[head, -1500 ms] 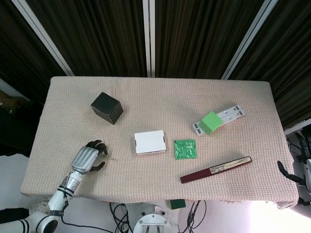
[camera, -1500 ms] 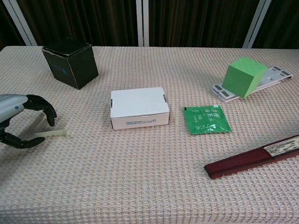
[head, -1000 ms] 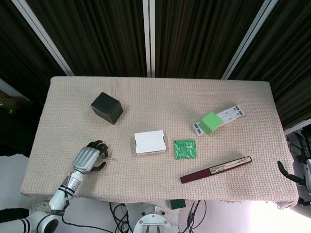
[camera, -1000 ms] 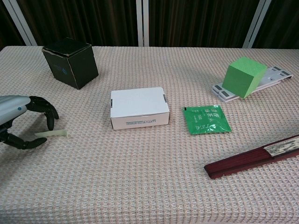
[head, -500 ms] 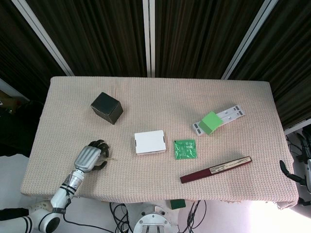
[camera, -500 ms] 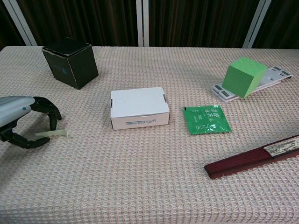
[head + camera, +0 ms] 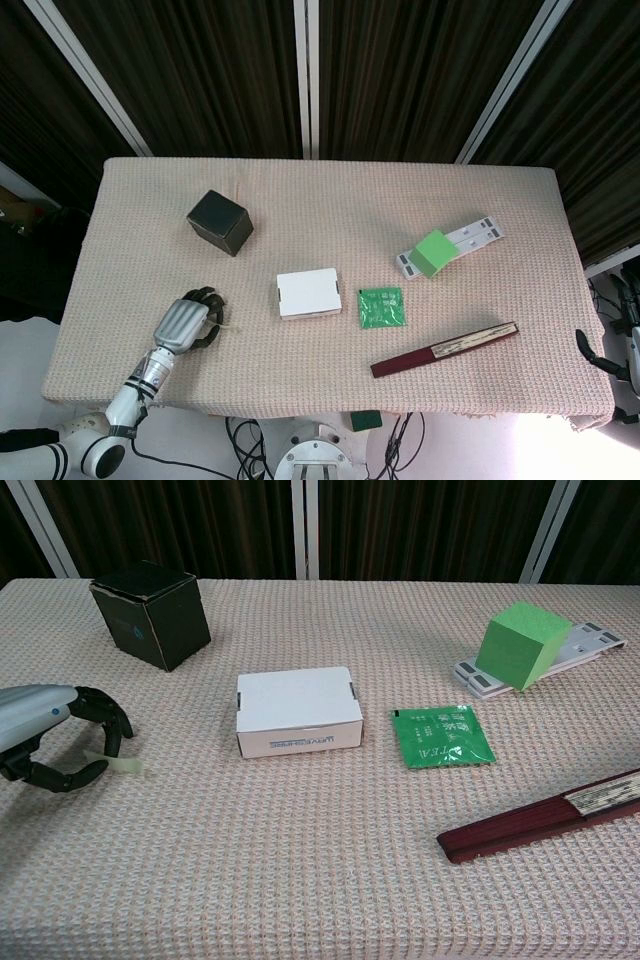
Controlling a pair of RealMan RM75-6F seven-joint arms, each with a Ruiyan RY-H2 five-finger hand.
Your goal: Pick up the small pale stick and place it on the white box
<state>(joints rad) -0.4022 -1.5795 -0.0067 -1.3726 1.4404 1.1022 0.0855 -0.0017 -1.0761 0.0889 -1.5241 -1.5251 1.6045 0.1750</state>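
The left hand (image 7: 55,742) sits low over the near left part of the table (image 7: 300,880), its dark fingers (image 7: 108,722) curled down and the thumb brought in beneath them. The small pale stick (image 7: 120,764) lies between fingers and thumb; it appears pinched there, though the chest view is blurred at that spot and firm contact cannot be confirmed. In the head view the left hand (image 7: 186,323) shows the same curled posture, with the stick (image 7: 228,323) only a faint sliver at the fingertips. Beyond the hand, toward the far edge, stands a black cube (image 7: 152,615). To the right of the hand, well apart from it, rests the white box (image 7: 297,711), its top bare. Further right lies a flat green packet (image 7: 441,735), then a green block (image 7: 521,645) set on a pale flat strip (image 7: 590,643). A dark red folded fan (image 7: 545,815) lies nearer the front edge on the right. The right hand (image 7: 592,355) shows only as a dark sliver off the table's right edge; whether its fingers are spread or closed cannot be told.
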